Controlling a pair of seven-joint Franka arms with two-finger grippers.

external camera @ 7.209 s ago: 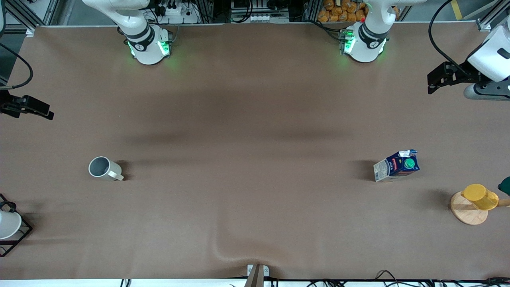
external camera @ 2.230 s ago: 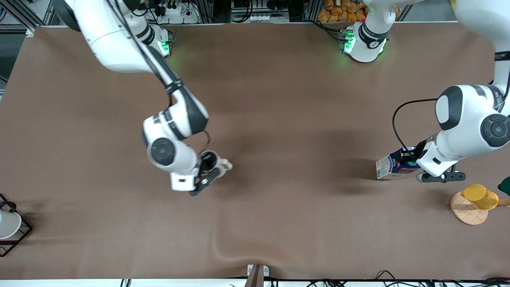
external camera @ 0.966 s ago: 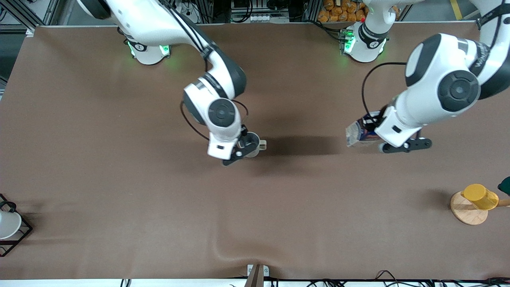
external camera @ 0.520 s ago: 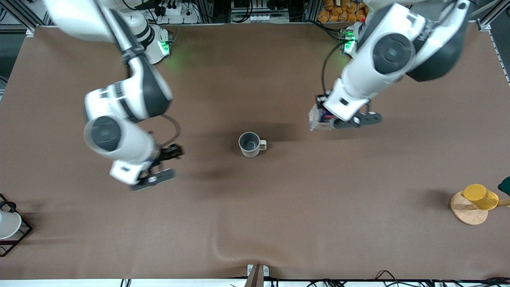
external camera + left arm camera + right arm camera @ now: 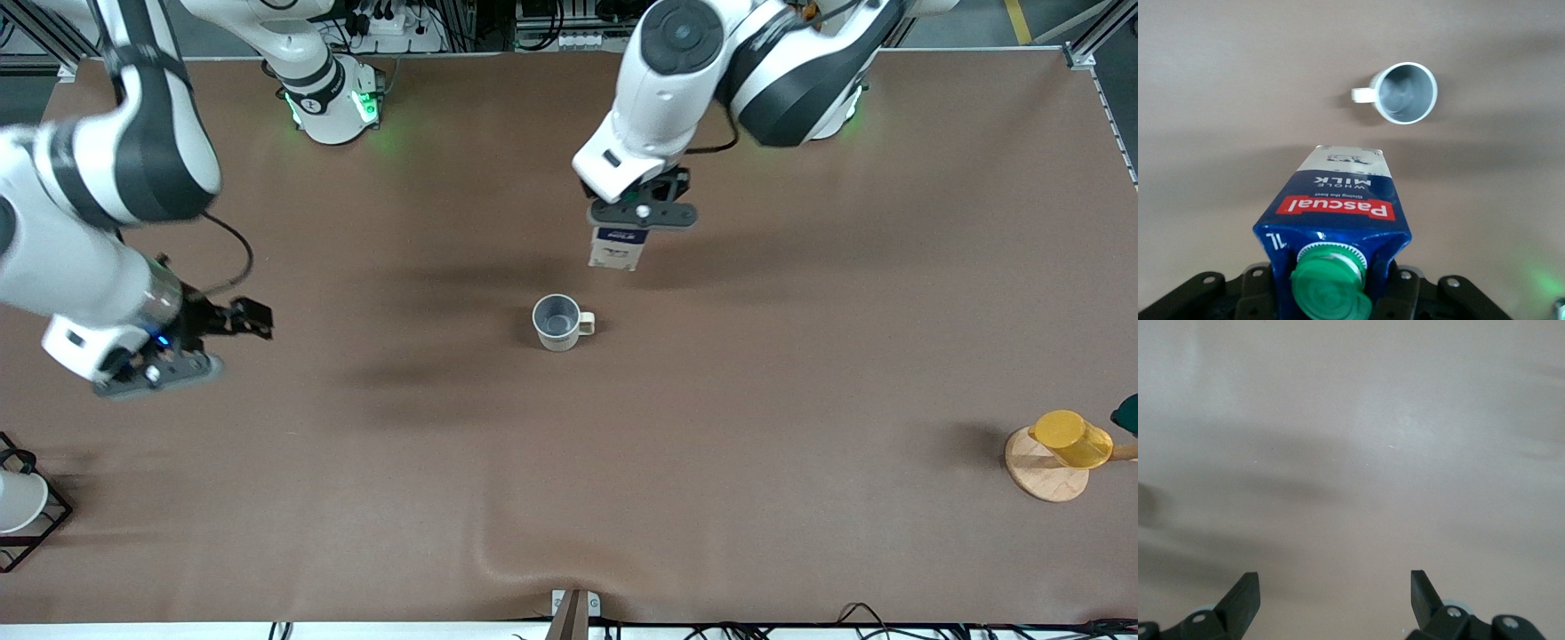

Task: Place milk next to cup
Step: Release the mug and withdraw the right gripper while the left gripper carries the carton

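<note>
Right tool (image 5: 233,322) hangs over bare worktop (image 5: 800,373) near the right arm's end, fingers spread, holding nothing, moving away from the cup. The cup (image 5: 558,322) sits mid-worktop. Left tool (image 5: 642,212) is clenched on the milk (image 5: 617,246), up in the air just short of the cup. Best bet: lower it straight, keep it upright, don't bump the mug.

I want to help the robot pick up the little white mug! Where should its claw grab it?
I'd guess the rim. The cup stands upright with its mouth open, so a claw could come straight down, one finger inside and one outside the wall, away from the small side handle. The right claw is open and free; the left claw holds the milk.
</note>
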